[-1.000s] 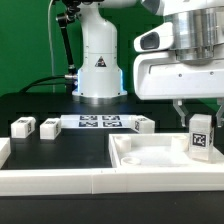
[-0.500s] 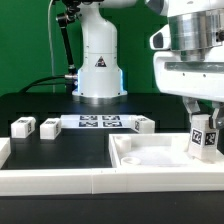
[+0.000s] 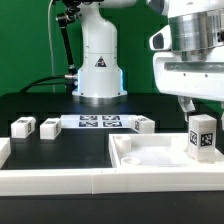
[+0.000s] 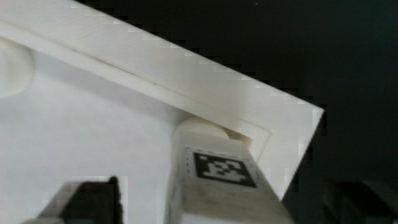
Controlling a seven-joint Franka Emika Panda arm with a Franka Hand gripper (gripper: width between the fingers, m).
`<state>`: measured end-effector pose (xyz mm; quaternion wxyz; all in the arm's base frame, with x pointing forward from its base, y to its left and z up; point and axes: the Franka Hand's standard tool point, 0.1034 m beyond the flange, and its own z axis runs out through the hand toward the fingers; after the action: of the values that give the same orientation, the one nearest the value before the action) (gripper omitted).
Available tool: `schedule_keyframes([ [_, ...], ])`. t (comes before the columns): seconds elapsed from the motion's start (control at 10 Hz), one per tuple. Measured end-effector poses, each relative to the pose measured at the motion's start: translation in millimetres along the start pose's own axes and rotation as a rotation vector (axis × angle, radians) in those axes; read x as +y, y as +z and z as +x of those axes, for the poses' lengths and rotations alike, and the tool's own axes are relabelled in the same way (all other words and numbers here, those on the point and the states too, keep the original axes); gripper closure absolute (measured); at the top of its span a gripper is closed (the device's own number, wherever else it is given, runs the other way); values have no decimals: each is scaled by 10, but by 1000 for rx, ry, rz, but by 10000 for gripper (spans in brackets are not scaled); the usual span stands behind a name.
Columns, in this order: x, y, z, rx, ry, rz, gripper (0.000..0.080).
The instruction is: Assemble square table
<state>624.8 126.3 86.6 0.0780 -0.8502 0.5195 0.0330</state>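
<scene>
The white square tabletop (image 3: 150, 155) lies at the exterior view's right, with its raised rim up. A white tagged leg (image 3: 203, 135) stands upright in its near right corner. It also shows in the wrist view (image 4: 222, 170), set at the tabletop's corner (image 4: 107, 110). My gripper (image 3: 203, 110) hangs just above the leg. In the wrist view the gripper (image 4: 222, 205) is open, with a dark finger on each side of the leg and a gap on both sides. Three more legs (image 3: 22, 126), (image 3: 48, 127), (image 3: 145, 124) lie on the black table.
The marker board (image 3: 100, 122) lies between the loose legs. A long white border wall (image 3: 55, 180) runs along the front. The robot's base (image 3: 98, 60) stands behind.
The gripper moved toward the exterior view's right. The leg stayed in its corner, tilted briefly, and now stands upright and free between opened jaws.
</scene>
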Motion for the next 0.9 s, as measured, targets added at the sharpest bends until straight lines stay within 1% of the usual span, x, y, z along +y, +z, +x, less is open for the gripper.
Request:
schedule_keyframes([
  [0.1, -14, -16, 3, -7, -109, -14, 183],
  [0.2, -18, -10, 7, -6, -210, -12, 156],
  [0.3, -16, -7, 7, -7, -311, -12, 151],
  [0.4, -15, -6, 7, -7, -346, -12, 151],
  [0.7, -9, -4, 17, -6, -620, -15, 150],
  [0.9, -23, -11, 6, 12, -811, -34, 150],
])
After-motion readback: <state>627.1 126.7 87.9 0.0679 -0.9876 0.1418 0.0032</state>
